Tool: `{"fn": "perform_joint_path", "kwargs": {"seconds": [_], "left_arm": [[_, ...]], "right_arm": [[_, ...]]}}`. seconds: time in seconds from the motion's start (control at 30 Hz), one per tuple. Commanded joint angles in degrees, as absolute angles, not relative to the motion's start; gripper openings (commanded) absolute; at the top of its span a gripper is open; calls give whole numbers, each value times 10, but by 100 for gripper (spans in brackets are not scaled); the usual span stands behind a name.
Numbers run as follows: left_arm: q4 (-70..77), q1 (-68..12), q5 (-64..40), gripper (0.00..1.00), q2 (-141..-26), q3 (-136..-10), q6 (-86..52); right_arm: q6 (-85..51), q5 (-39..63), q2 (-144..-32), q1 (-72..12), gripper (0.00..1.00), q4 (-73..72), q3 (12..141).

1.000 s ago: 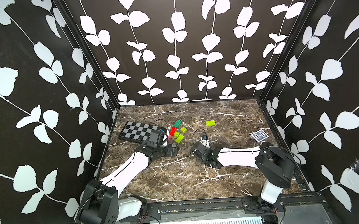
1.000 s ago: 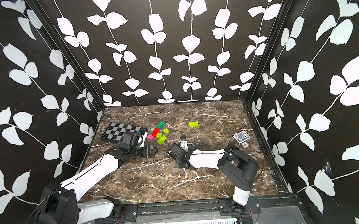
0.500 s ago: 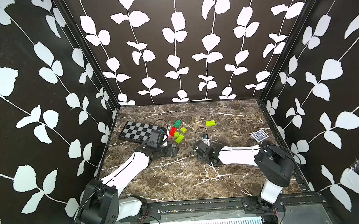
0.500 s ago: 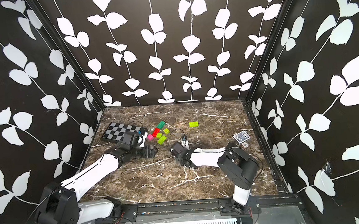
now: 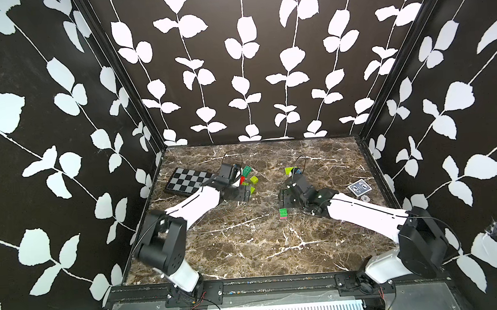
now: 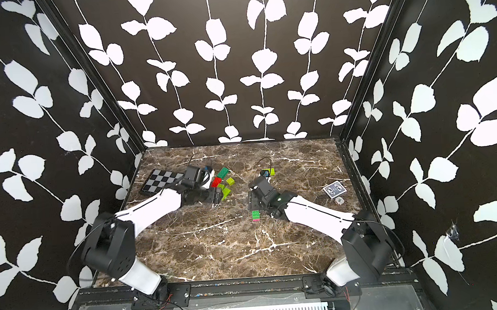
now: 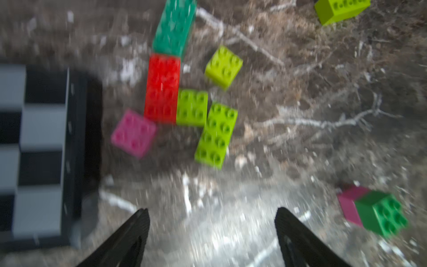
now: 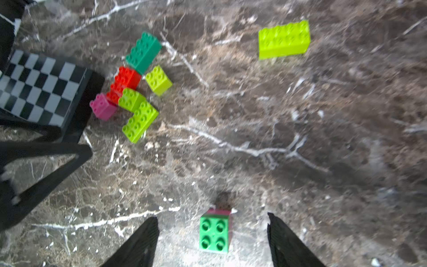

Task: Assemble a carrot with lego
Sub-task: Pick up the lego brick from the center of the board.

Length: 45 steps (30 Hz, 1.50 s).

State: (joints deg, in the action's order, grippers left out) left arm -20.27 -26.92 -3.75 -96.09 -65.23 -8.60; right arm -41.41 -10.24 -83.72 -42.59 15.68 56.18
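Observation:
The carrot is a two-brick stack, green on pink, standing on the marble; both top views show it. My right gripper is open around it, with a gap on each side of the stack. More lego lies in a cluster beside the chequered board: a green brick, a red one, a pink one and lime ones. My left gripper is open over bare marble just short of that cluster. Another lime brick lies apart.
The black-and-grey chequered board lies at the back left, close to my left wrist. A blue card pack and a small round object sit near the right wall. Patterned walls close three sides.
My right gripper has gone from shut to open and lifted off the green-on-pink stack, which now shows on the table. The left arm has shifted slightly toward the brick cluster.

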Motion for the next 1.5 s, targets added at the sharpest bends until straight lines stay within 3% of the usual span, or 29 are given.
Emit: {"fn": "perform_joint_path", "kwargs": {"seconds": [0.0,0.2,0.47,0.9,1.0,1.23,1.47], "left_arm": [[-263,-266,-12,84,-1028,-746,5],[-345,-241,-21,81,-1166,-915,71],[-400,-233,-18,79,-1270,-1049,106],[-435,-233,-12,56,-1372,-1176,132],[-441,-233,-10,47,-1386,-1201,134],[-441,-233,-50,21,-1364,-1223,117],[-343,-243,-82,11,-1155,-1036,12]], "right_arm": [[-384,-78,-820,-403,75,137,538],[-386,-48,-810,-371,76,116,500],[-390,-29,-823,-361,76,103,478],[-398,-10,-855,-360,76,92,475],[-397,-14,-854,-360,76,99,474],[-352,-29,-827,-357,76,120,456],[-294,152,-799,-331,73,27,402]]}}
